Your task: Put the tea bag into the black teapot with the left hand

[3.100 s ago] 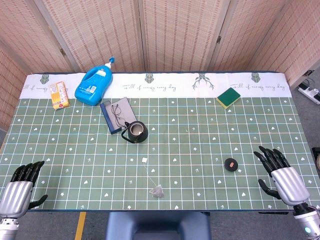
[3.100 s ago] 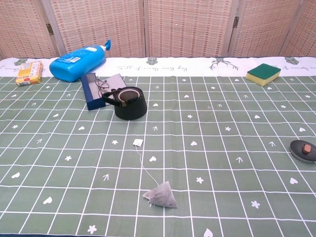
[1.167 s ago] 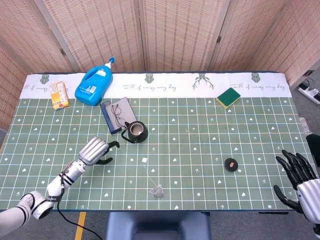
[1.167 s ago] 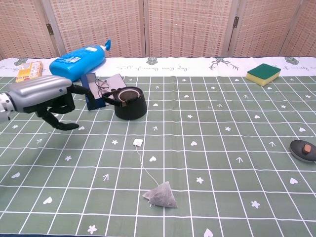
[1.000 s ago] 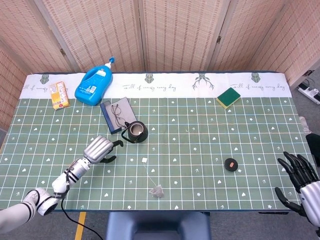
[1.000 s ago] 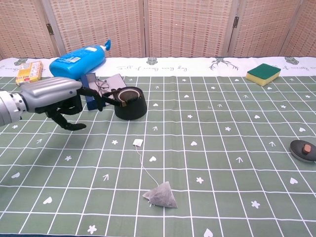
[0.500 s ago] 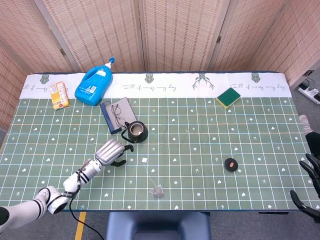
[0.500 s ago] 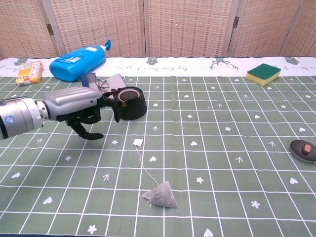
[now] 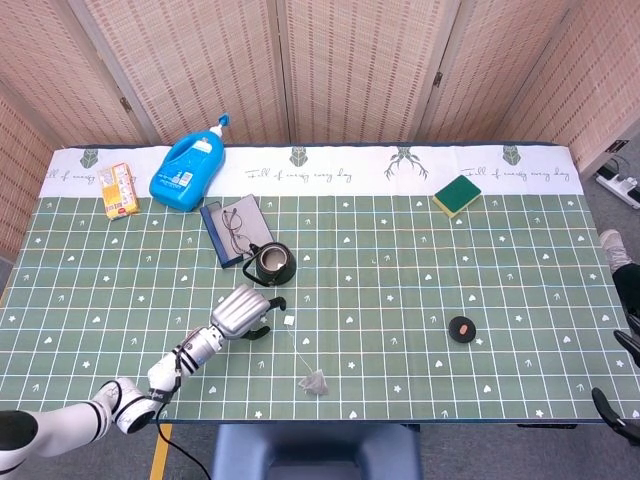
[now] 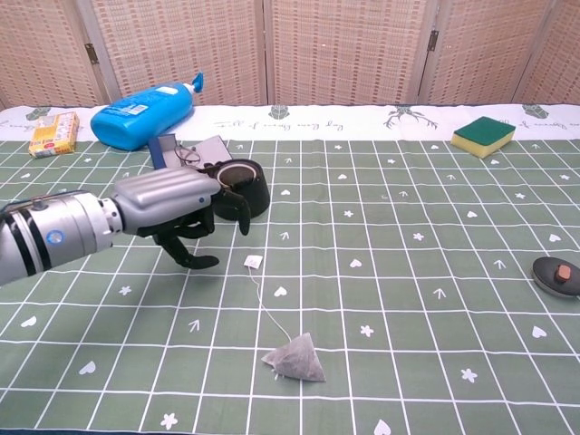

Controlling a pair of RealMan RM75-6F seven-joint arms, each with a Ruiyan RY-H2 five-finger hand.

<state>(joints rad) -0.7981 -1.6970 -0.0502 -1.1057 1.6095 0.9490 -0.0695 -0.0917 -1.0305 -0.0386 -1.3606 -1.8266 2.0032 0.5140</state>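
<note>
The robot's left hand (image 9: 243, 312) hangs low over the green grid-patterned tablecloth (image 9: 400, 300) near the table's middle, fingers apart and lightly curled, gripping nothing; its dark fingertips (image 10: 243, 217) point toward the small paper tag (image 9: 288, 320) of the tea bag and sit just short of it. The tea bag (image 9: 314, 381) itself, a grey pyramid pouch, lies close to the table's front edge, its thin string running back across the cloth to the tag. The black teapot (image 9: 272, 263) stands uncovered just behind the hand, closer to the left half of the table. Behind the teapot, a pair of glasses (image 9: 234, 225) rests on a dark blue case (image 9: 222, 230). A blue detergent bottle (image 9: 188, 168) lies on its side near the back left corner, with a yellow packet (image 9: 119, 189) beside it toward the left edge. A green-and-yellow sponge (image 9: 457, 194) sits toward the back right, and a small black lid (image 9: 461, 328) lies on the right half of the table. Of the right hand (image 9: 620, 405), only dark fingertips show at the front right corner; it is open.
</note>
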